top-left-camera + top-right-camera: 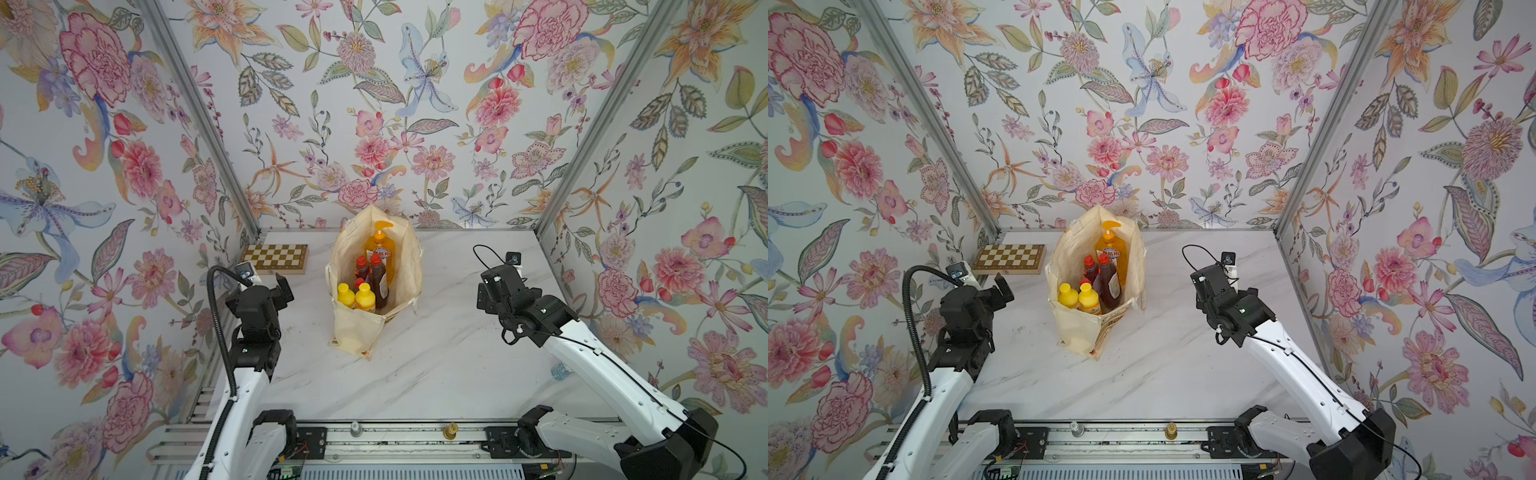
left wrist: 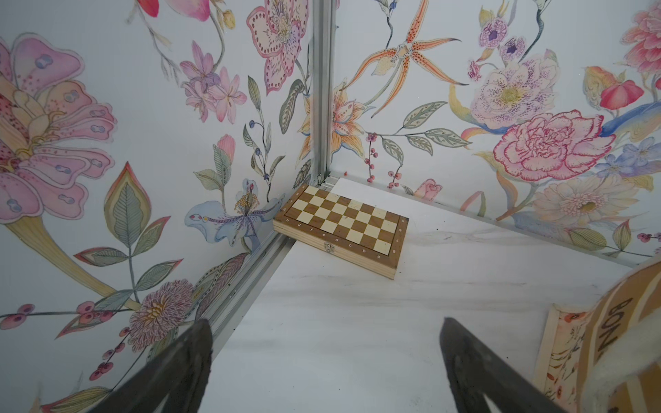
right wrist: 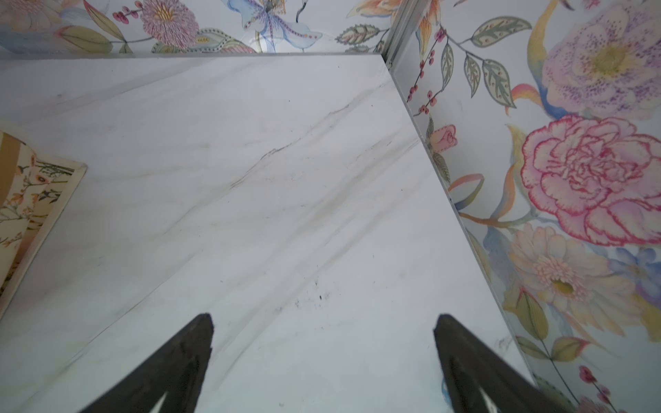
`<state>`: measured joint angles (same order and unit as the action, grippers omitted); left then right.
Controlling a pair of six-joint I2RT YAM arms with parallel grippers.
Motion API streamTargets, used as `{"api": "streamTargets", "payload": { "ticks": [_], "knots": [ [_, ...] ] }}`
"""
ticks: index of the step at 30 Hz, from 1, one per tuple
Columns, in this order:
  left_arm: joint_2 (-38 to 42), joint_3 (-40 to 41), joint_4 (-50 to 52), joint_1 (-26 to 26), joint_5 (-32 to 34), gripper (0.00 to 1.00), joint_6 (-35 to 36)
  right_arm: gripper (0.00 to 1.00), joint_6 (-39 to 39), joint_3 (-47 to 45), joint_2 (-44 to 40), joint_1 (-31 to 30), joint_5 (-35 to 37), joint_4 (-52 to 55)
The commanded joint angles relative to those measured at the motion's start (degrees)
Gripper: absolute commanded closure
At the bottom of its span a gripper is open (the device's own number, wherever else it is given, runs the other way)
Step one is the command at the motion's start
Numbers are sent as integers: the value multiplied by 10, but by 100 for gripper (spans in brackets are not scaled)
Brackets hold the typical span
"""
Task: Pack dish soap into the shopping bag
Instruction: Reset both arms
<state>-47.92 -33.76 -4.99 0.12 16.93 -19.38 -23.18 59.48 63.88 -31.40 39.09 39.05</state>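
The shopping bag (image 1: 409,266) (image 1: 1133,257) stands upright and open-mouthed near the middle back of the marble table, in both top views. The dish soap bottles stand inside it: a tall orange pump bottle (image 1: 380,245), two dark-red red-capped bottles (image 1: 377,280) (image 1: 361,268) and two yellow yellow-capped ones (image 1: 345,295) (image 1: 365,297). My left gripper (image 1: 279,290) (image 2: 323,329) hovers left of the bag, open and holding nothing. My right gripper (image 1: 487,284) (image 3: 323,323) hovers right of the bag, also open with nothing between its fingers. A corner of the bag (image 2: 608,321) (image 3: 32,200) shows in each wrist view.
A folded wooden chessboard (image 1: 275,257) (image 2: 343,225) lies in the back left corner. Floral walls with metal corner posts (image 1: 199,116) close the table on three sides. A rail with the arm bases (image 1: 374,436) runs along the front edge.
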Motion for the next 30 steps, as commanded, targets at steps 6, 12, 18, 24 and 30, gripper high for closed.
{"api": "streamTargets", "payload": {
  "ticks": [6, 12, 18, 24, 30],
  "knots": [
    [0, 173, -353, 6, -15, 1, 48, 1, 272, -283, -117, 19, -21, -502],
    [-18, 267, -468, 6, -54, 1, 73, 1, 240, -439, -163, 150, -144, -679],
    [-41, 301, -516, 6, -65, 1, 92, 1, 202, -510, -162, 247, -232, -764],
    [-142, 310, -629, 6, -85, 1, 87, 1, 212, -538, -113, 253, -261, -851],
    [-251, 300, -720, 5, -94, 1, 109, 1, 199, -535, -29, 256, -301, -926]
  ]
}}
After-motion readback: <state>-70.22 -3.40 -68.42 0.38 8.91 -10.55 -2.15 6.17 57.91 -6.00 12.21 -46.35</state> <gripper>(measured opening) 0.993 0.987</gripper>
